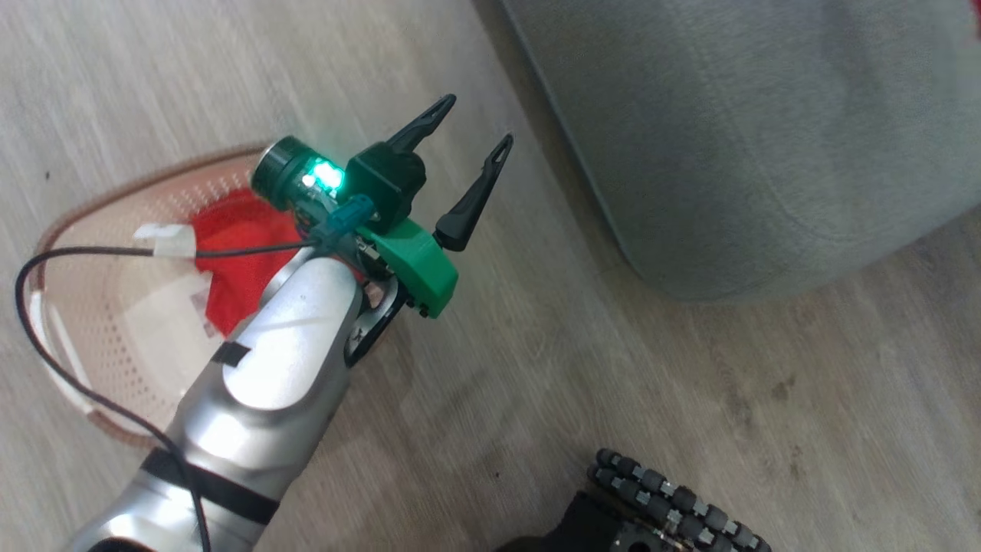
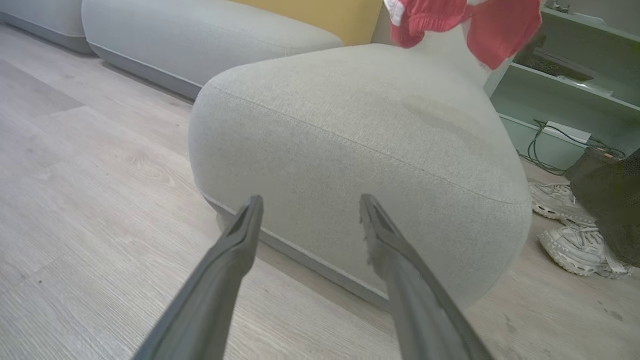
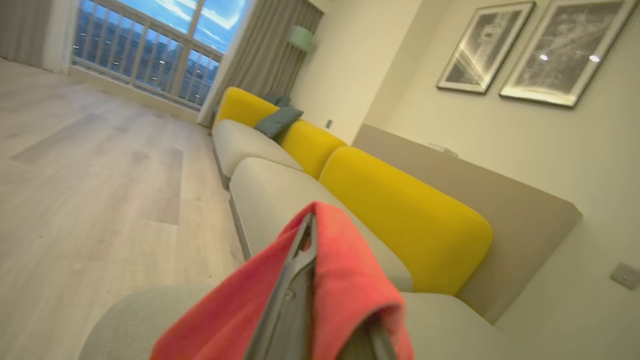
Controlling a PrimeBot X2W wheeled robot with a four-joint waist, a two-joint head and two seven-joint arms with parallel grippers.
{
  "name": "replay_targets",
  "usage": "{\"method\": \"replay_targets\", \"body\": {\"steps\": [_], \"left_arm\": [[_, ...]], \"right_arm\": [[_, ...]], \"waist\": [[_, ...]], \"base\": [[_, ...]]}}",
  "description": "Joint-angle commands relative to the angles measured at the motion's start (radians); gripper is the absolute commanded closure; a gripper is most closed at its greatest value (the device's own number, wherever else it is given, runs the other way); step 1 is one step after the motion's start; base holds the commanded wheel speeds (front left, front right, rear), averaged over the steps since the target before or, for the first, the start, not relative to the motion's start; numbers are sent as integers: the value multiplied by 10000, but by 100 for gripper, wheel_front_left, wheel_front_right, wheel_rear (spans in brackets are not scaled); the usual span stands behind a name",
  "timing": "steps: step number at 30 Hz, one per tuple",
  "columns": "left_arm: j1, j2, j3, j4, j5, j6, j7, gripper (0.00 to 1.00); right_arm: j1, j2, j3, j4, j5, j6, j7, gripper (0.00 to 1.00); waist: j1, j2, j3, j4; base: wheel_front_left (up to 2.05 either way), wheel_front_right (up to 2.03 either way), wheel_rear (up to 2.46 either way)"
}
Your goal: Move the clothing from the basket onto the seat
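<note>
Right claw (image 3: 311,240): a bright red soft fabric garment (image 3: 350,280) is being gripped, its cloth being draped over the long dark fingers (image 3: 295,300).
Held garment's place: it is being hung in the air above the large grey-green upholstered seat (image 2: 350,140), toward the seat's far edge in the left wrist view. No contact with the cushion can be made out.
Left claw (image 1: 477,119): released, with nothing being gripped. It is being held over the pale wooden floor (image 1: 613,383), between the basket's rim and the seat's near edge.
Second red garment (image 1: 237,261): it is being kept inside the small oval cream-white perforated basket (image 1: 92,322), by the wall on the seat's side.
Step judged: the first drop is being prepared, so roughly half the job is being left open.
Risk, release: if the cloth is let go too near the seat's rounded edge, it is likely to be pulled down onto the floor.
Risk, snagging: because the fabric is being wrapped over a finger, it may be dragged back when the claw is withdrawn.
</note>
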Motion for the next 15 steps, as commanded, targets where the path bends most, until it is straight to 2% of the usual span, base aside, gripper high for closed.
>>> {"method": "replay_targets", "body": {"steps": [1, 5, 9, 12, 15], "left_arm": [[-316, 97, 165, -336, 26, -12, -51, 0], [-481, 144, 32, -386, 78, -12, -51, 0], [-610, 188, -105, -383, 118, -13, -51, 0], [-668, 210, -187, -403, 147, -13, -51, 0], [-713, 287, -186, -461, 183, -13, -51, 0]], "right_arm": [[-365, -400, -232, -75, 9, -4, -63, 100], [-1387, -925, -1038, 1194, 48, -4, -63, 100], [-2327, -1425, -2404, 2505, 165, -4, -63, 100], [-2790, -1861, -3340, 3398, -93, -4, -22, 100], [-3214, -2215, -3834, 4276, -439, -4, 458, 100]], "waist": [[-1, 0, 366, 315], [-1, 0, 863, 679], [-1, 0, 1336, 1105], [-1, 0, 1609, 1431], [-1, 0, 1931, 1645]], "base": [[0, 0, 0], [0, 0, 0], [0, 0, 0], [0, 0, 0], [0, 0, 0]]}}
